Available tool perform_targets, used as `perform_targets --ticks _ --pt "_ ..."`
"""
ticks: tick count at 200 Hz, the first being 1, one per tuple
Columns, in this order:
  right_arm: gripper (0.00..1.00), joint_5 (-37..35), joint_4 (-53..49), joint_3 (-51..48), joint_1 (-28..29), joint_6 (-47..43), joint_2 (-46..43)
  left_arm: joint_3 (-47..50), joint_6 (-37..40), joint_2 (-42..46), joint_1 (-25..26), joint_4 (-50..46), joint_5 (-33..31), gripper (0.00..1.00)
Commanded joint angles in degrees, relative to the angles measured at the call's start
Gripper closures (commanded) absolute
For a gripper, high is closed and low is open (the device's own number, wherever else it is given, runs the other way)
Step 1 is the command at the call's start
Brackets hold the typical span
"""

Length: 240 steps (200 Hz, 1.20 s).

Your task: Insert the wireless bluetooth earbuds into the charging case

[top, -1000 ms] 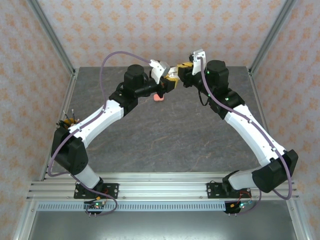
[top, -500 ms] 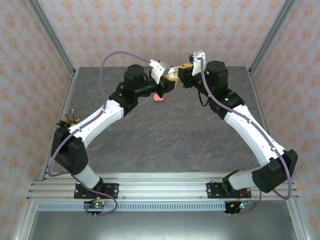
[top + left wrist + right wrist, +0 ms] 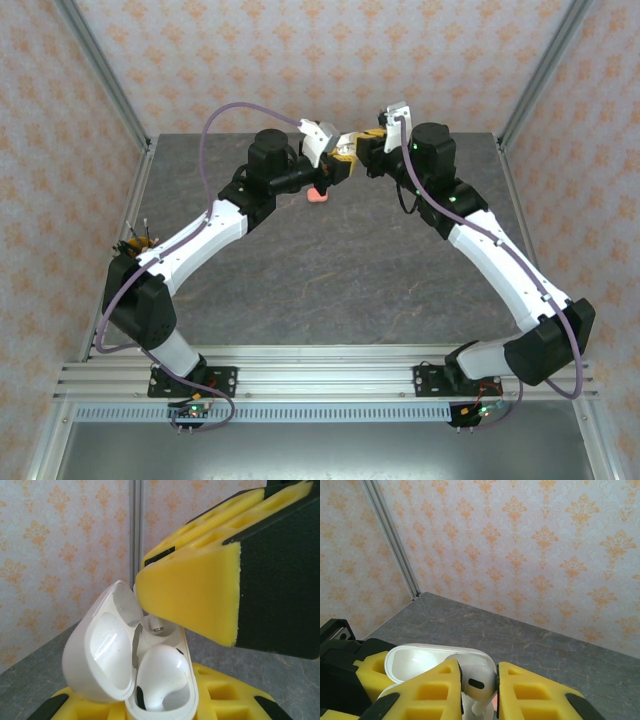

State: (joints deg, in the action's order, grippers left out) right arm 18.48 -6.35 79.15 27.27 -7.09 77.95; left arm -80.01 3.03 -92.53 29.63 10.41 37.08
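Note:
In the left wrist view the white charging case (image 3: 165, 645) stands with its lid (image 3: 100, 650) swung open to the left, and my left gripper (image 3: 150, 707) is shut on its base. One white earbud (image 3: 162, 675) sits in the near socket. Behind it a stem tip (image 3: 158, 626) shows in the far socket, under a yellow finger (image 3: 200, 595) of the right gripper. In the right wrist view my right gripper (image 3: 479, 685) is shut on a white earbud (image 3: 477, 682), stem down over the open case (image 3: 415, 661). From above, the left gripper (image 3: 338, 165) and right gripper (image 3: 358, 140) meet at the back middle.
A small coral-red object (image 3: 318, 196) lies on the grey table (image 3: 340, 270) just below the left gripper. The patterned back wall and metal corner posts (image 3: 100, 70) stand close behind both grippers.

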Motion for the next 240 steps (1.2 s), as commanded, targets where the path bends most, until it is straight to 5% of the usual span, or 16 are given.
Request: perform_targets --ticks 1,127,186,240 --pt "0.81 1.1 1.1 -0.5 -0.3 0.5 0.0 -0.3 0.3 1.8 -0.3 3.8 -0.2 1.0" --pt "0.79 6.5 -4.7 3.1 -0.3 -1.1 2.3 -0.3 -0.3 0.9 -0.2 4.5 0.5 1.0" --pt "0.64 5.0 -3.0 3.2 -0.3 1.5 1.1 0.8 -1.1 -0.3 -0.2 5.8 0.6 1.0" --pt "0.6 0.6 -2.6 3.6 -0.3 2.5 0.8 1.2 -1.5 -1.2 -0.1 6.4 0.7 1.0"
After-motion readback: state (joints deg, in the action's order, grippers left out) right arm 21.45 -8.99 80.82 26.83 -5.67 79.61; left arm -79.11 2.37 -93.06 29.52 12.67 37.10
